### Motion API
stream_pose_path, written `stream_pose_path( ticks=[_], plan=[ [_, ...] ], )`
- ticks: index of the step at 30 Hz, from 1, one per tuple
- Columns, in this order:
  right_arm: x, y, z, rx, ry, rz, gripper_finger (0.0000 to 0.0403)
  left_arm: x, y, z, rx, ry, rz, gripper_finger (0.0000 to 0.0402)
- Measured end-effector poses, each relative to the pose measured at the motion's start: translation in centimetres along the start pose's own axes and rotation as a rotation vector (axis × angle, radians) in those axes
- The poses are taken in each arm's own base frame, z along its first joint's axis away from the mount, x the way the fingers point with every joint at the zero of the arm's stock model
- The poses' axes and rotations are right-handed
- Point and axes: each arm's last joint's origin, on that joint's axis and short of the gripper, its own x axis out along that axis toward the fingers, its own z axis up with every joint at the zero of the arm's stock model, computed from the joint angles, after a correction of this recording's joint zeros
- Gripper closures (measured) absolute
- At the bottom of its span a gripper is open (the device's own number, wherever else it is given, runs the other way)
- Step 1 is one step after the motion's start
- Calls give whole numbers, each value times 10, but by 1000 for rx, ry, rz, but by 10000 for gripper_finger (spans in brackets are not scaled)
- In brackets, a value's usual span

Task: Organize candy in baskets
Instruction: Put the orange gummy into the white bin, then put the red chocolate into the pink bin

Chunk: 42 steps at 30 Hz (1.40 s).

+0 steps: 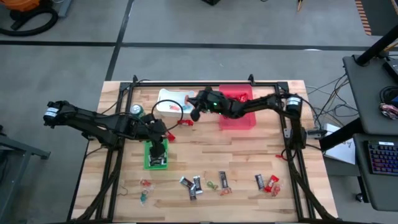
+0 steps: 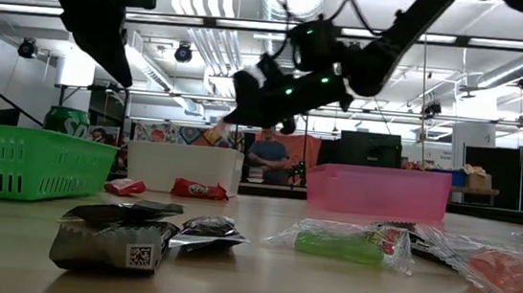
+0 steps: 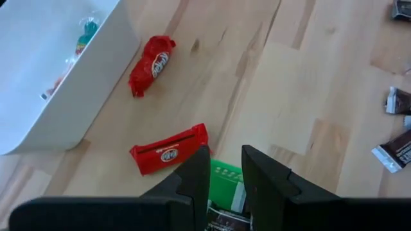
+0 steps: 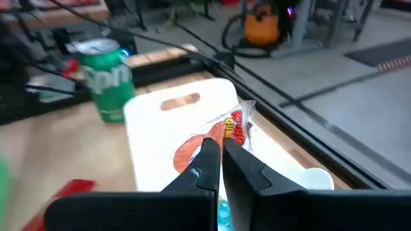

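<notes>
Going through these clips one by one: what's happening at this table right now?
A two-armed robot is sorting candy into bins. The right pincer hangs over the white basket, shut on an orange-wrapped sweet. The left pincer hovers over the green basket, jaws slightly apart, nothing visibly held. Two red bars lie near the white basket, and more candy waits along the front edge. The red basket sits beside the white one.

- Pale wooden table top: smooth planks, visible grain, matt.
- White rectangular plastic bin: smooth, opaque, slight sheen.
- Green plastic basket: ribbed lattice walls.
- Pink plastic bin: translucent.
- Red bar wrappers: glossy film.
- Dark foil wrapper: crinkled, shiny.
</notes>
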Motion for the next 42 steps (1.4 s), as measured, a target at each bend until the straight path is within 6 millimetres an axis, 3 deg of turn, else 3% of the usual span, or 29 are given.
stream_pose_path(
  ticks=[7,18,23,30,37,42],
  plan=[
    [20,3,-2,-2,39,1,377,0,0,0,-22,1,0,327],
    [11,4,8,3,91,10,274,0,-1,0,-82,1,-9,327],
    [-11,17,27,-1,150,140,251,0,-2,0,-88,19,-50,327],
    [-61,47,48,-67,200,252,250,9,-7,10,-2,-75,1,327],
    [-114,63,37,-62,218,303,261,43,-22,19,177,-88,29,327],
    [-141,69,28,-24,174,278,263,75,-25,26,282,-86,72,326]
  ],
)
